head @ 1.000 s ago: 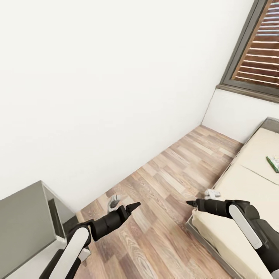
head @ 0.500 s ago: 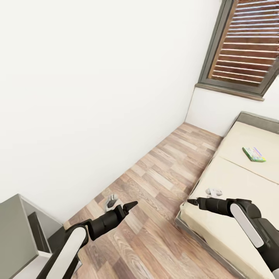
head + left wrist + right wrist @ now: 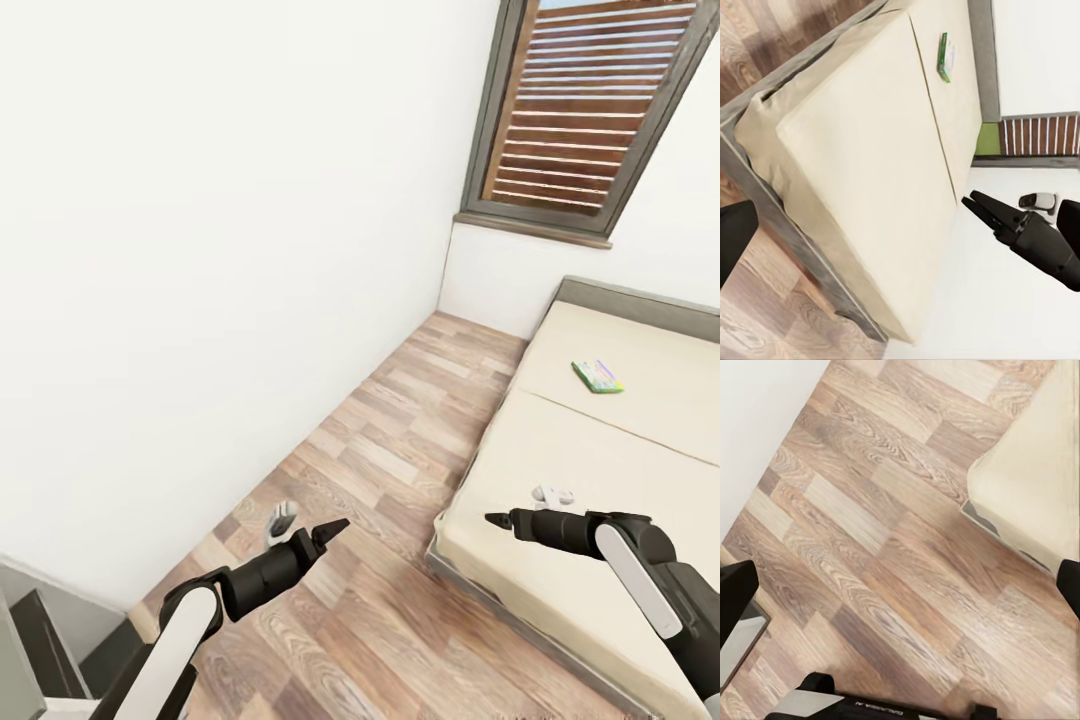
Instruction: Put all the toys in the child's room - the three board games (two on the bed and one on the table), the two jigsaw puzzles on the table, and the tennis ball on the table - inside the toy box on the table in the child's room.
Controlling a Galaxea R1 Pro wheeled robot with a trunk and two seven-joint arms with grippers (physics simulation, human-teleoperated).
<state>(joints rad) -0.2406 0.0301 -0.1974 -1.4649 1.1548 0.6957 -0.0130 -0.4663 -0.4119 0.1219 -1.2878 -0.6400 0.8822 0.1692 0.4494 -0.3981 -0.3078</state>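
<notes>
While flat on bed [image 3: 600, 480], board game [image 3: 597, 376] angled diagonally

View has swung right, bringing the bed [image 3: 600, 470] further in.

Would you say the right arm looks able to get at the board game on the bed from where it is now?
Probably not yet: the board game lies far up the bed, well beyond the right gripper. Nothing blocks the way.
</notes>
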